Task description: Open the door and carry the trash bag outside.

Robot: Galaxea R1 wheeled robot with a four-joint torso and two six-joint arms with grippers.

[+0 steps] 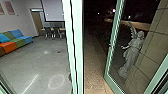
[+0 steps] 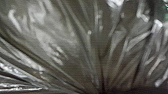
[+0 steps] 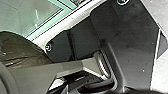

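Observation:
The brownish, shiny trash bag [image 2: 62, 45] shows up close in the left wrist view, its folds drawn together where my left gripper [image 2: 100, 90] is shut on it. In the right wrist view a rounded part of the bag [image 3: 22, 48] lies beside the robot's dark plate and jointed bar. A glass door [image 1: 110, 57] with a green frame stands open in the head view, right of a bright upright post [image 1: 78, 47]. In the right wrist view a green-framed glass panel [image 3: 53, 21] is beyond the bag.
Night-dark paving [image 1: 96, 65] lies beyond the opening. A winged statue [image 1: 133, 53] shows through the door glass, near a tiled wall [image 1: 153, 37]. Indoors, left of the post, are a colourful sofa [image 1: 15, 41], several chairs [image 1: 55, 33] and a hanging screen [image 1: 53, 11]. Another green frame [image 1: 158, 75] edges the right.

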